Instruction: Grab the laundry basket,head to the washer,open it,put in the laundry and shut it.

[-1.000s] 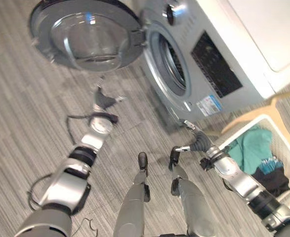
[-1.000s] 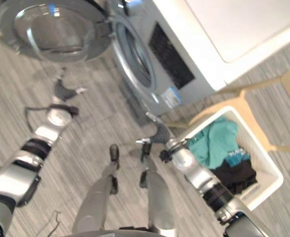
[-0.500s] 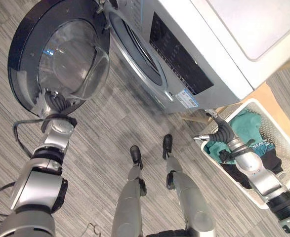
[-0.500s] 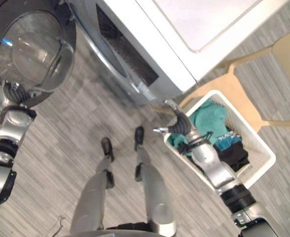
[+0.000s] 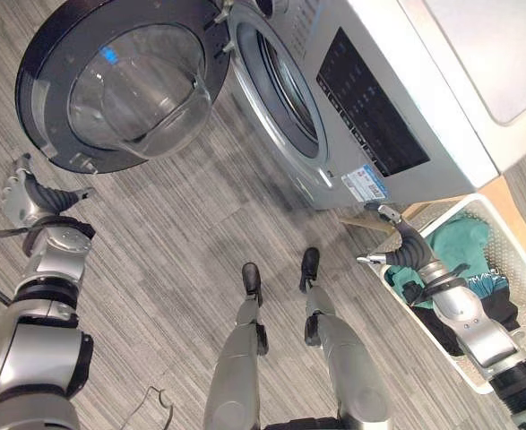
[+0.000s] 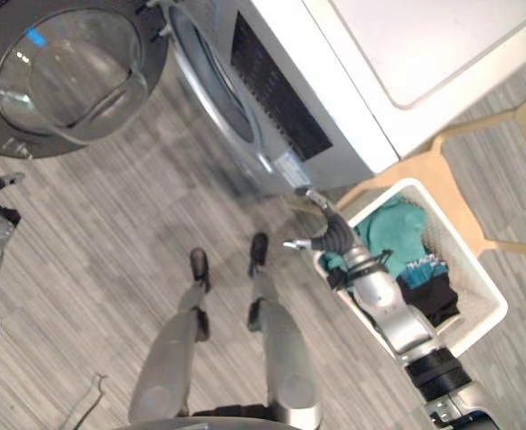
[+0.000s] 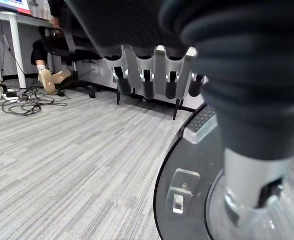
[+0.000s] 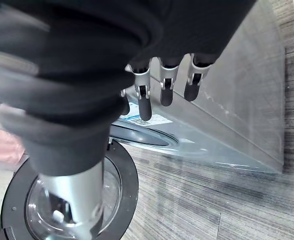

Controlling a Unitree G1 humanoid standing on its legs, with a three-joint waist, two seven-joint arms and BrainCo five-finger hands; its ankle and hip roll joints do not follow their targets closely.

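Beside basket [image 5: 504, 224] right hand [image 5: 404, 251] open, empty; left hand [image 5: 25, 193] open below washer door [image 5: 119, 81].

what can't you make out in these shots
- Inside of the washer drum: both eye views look at the opening edge-on, so whether it holds anything is hidden.
- Bottom of the laundry basket: the teal and dark laundry and the right hand and its arm cover it.
- Lower part of the washer door: cut off by the left wrist view's edge.
- Person on a chair, left wrist view: cut off by the top edge.
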